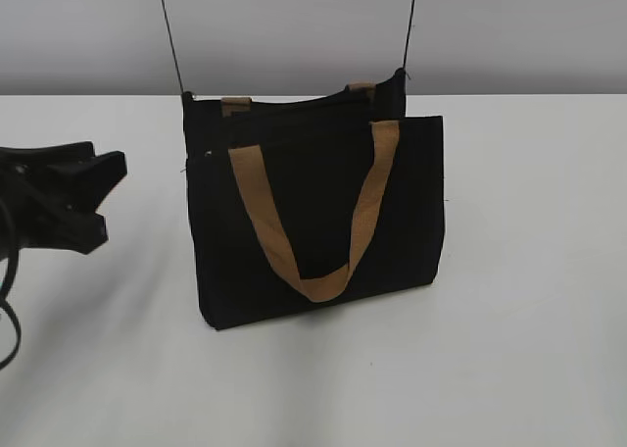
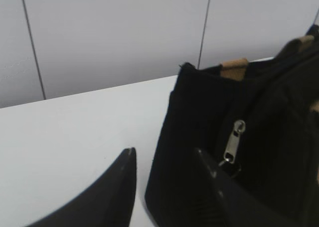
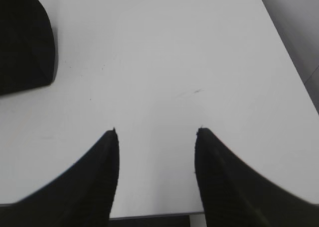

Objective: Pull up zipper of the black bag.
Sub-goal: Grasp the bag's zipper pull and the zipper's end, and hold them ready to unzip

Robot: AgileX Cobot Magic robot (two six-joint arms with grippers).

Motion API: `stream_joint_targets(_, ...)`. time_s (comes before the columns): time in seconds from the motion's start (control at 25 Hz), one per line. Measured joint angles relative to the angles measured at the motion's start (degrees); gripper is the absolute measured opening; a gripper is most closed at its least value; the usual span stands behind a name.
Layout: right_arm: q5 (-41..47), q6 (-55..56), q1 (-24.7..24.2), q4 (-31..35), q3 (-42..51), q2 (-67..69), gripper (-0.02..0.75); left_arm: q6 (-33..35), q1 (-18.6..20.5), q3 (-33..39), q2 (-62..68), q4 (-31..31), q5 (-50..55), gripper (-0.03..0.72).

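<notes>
the left gripper (image 2: 164,155) hangs low above the white table (image 1: 529,271) with its two dark fingers (image 2: 117,187) spread apart and nothing between them; in the exterior view it sits to the left of the black bag (image 1: 313,222), apart from it, pointing toward the bag's side. in the left wrist view one finger stands over bare table and the other overlaps the bag's near end, though whether it touches the fabric cannot be told. the zipper (image 2: 233,142), a small silver slider with its pull tab dangling, sits on the end of the bag just beyond and above that finger's tip. the right gripper (image 3: 157,132) is also spread wide and holds nothing, hovering over bare table with a corner of the bag up to its left. the bag stands upright, its tan handle (image 1: 313,222) drooping down the front panel, thin black cords (image 1: 171,35) rising from its top corners.
</notes>
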Motion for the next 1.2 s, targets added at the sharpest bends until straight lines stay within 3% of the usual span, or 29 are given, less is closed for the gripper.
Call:
stream_joint_targets(0.32,0.0,0.0,0.0,0.0,0.0,0.0,0.390,-2.0,0.0,-0.1,18.1,10.2,-12.5,0.305)
stream_joint_targets(0.64,0.0,0.0,0.0,0.0,0.0,0.0,0.390,-2.1,0.0,-4.8,25.8,12.4,-14.6,0.368)
stream_joint_targets(0.96,0.0,0.0,0.0,0.0,0.0,0.0,0.390,-2.2,0.0,-10.3,30.8,16.1,-13.9,0.374)
stream_joint_targets(1.08,0.0,0.0,0.0,0.0,0.0,0.0,0.390,-2.2,0.0,-12.4,32.4,16.8,-13.4,0.356)
stream_joint_targets(1.2,0.0,0.0,0.0,0.0,0.0,0.0,0.390,-2.2,0.0,-13.2,32.7,17.0,-12.3,0.265)
